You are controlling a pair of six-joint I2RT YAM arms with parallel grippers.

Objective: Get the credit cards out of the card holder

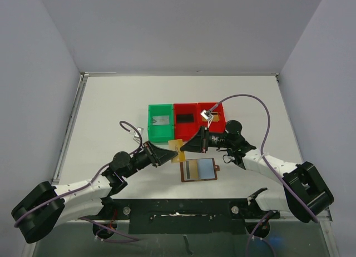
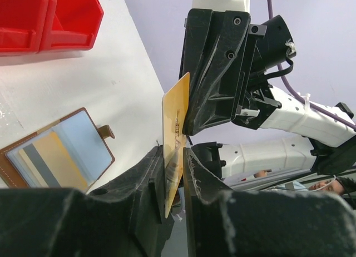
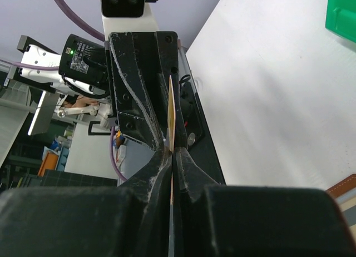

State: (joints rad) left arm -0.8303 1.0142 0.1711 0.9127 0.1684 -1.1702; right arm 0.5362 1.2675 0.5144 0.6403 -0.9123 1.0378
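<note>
The gold card (image 2: 177,120) stands on edge above the worktop (image 1: 111,112). Its lower end is hidden inside the left gripper (image 2: 175,158), which is letting go of it. The right gripper (image 3: 172,150) clamps the opposite end, where the card shows only as a sliver. Both arms reach inward and meet just behind the open card holder (image 1: 199,169), which lies flat on the worktop and is cut off in the wrist views.

No text, brand, number or sign can be read in any view. The thin gold plastic card (image 2: 176,109), held on edge midway between the left and right edges of the desk (image 1: 111,112), bears a few small dark marks, too blurred to make out.
</note>
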